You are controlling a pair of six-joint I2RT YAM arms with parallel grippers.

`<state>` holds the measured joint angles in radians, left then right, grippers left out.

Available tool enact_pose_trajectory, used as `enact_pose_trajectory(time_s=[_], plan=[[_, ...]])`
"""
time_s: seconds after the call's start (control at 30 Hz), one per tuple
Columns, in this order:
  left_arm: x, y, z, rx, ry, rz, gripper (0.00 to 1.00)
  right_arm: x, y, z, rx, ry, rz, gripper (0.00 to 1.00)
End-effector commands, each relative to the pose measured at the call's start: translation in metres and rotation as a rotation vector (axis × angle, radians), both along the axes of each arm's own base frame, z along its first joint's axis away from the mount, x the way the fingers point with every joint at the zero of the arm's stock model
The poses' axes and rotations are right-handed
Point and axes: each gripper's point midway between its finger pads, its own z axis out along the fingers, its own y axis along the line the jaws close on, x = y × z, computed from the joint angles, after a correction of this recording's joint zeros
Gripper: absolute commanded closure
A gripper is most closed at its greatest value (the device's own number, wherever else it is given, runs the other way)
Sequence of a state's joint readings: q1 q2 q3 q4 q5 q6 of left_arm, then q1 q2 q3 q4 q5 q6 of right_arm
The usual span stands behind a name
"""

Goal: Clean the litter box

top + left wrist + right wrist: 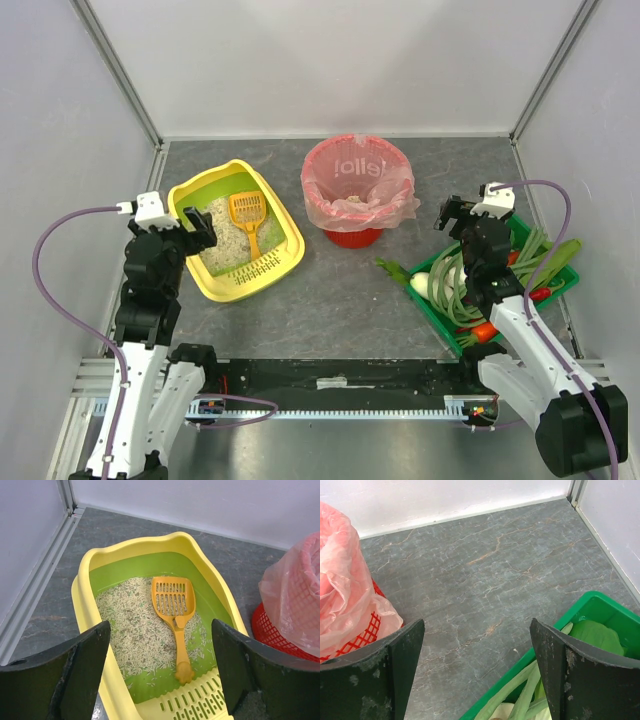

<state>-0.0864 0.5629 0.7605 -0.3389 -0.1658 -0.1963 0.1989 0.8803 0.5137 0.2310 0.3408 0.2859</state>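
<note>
litter box [80,592], orange scoop [173,601] lying inside, left fingers [75,680] spread wide

litter box [255,272] | yellow, green inner walls | upright, left of centre | pale litter [130,625] inside | slotted rim nearest

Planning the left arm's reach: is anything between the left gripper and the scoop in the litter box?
Nothing visible. The open left gripper hangs at the litter box rim; the orange scoop lies uncovered on the litter, its handle pointing back toward the gripper.
</note>
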Motion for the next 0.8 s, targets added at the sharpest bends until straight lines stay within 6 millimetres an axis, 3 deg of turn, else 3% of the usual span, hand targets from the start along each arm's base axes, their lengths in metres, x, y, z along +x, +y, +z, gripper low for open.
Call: enact_pose_trajectory(time_s=[0.0, 0.4, 0.57, 0.6, 0.63, 0.77], plan=[[-0.003, 0.003, 0.020, -0.047, -0.050, 0.027, 0.11, 0.004, -0.002, 0.038, 0.010, -0.100, -0.012, 0.05], [-0.003, 0.006, 0.016, -0.019, -0.029, 0.040, 0.19, 0.005, 0.000, 0.040, 0.010, -0.099, -0.005, 0.06], [0.000, 0.008, -0.005, 0.008, 0.123, 0.045, 0.21, 0.005, 0.000, 0.045, 0.003, -0.097, 0.004, 0.06], [0.002, 0.006, -0.002, 0.006, 0.134, 0.039, 0.21, 0.005, 0.000, 0.045, 0.000, -0.095, 0.004, 0.06], [0.007, 0.003, -0.015, 0.006, 0.201, 0.024, 0.22, 0.004, 0.001, 0.044, 0.001, -0.096, 0.005, 0.06], [0.021, -0.013, -0.024, -0.046, 0.290, -0.035, 0.22, 0.006, 0.001, 0.041, -0.003, -0.089, 0.007, 0.06]])
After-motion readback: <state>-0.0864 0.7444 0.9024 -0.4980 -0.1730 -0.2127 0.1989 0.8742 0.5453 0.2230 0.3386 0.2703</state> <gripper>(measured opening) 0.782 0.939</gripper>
